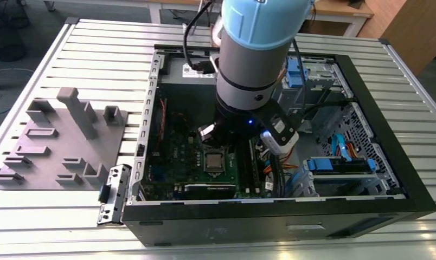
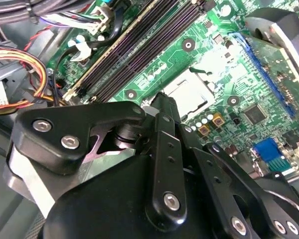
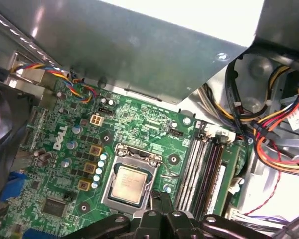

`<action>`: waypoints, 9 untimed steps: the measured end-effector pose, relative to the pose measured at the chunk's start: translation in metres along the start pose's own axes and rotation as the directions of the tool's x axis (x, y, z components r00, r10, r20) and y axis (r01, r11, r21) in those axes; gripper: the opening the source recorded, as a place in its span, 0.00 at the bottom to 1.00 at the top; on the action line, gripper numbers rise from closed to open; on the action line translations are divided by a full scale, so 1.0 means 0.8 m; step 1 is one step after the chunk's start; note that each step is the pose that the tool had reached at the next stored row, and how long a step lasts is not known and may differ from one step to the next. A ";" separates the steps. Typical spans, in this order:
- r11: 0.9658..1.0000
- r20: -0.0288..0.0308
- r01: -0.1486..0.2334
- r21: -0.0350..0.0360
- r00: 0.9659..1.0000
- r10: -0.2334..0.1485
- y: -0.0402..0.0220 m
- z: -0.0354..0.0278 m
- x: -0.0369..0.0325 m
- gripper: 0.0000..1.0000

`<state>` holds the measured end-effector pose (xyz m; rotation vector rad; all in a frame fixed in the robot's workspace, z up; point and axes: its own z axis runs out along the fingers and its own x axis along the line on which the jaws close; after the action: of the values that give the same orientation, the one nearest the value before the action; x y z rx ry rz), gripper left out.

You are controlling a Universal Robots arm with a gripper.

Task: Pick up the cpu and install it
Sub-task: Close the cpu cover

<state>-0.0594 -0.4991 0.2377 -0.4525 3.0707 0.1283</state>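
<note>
one cpu [image 3: 129, 182] sits in the socket frame [image 3: 112, 191]; the end effector [image 3: 162, 199] hovers beside it, clenched, holding nothing.

The work surface is a table [image 1: 73, 227] of pale, ribbed aluminium slats running across the exterior view, edged with raised metal rails. Overhead light falls on the slats and produces bright reflections along the near edge. At the exterior view's left, beyond the table edge, a grey floor [image 1: 15, 70] is visible, with a dark wire basket [image 1: 7, 32] standing on it and a blue cable lying nearby. Behind the table stands a light-coloured desk [image 1: 334, 16], and a wooden cabinet [image 1: 410, 30] occupies the far corner at the exterior view's right.
</note>
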 end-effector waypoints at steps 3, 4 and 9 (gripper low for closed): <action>1.000 0.000 0.000 0.000 1.000 0.000 0.0005 -0.0055 -0.0012 0.11; 1.000 0.000 0.000 0.000 1.000 0.000 0.0008 -0.0055 -0.0017 0.11; 1.000 0.000 0.000 0.000 1.000 0.000 0.0062 -0.0050 -0.0060 0.11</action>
<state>-0.0563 -0.4933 0.2422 -0.4527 3.0706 0.1286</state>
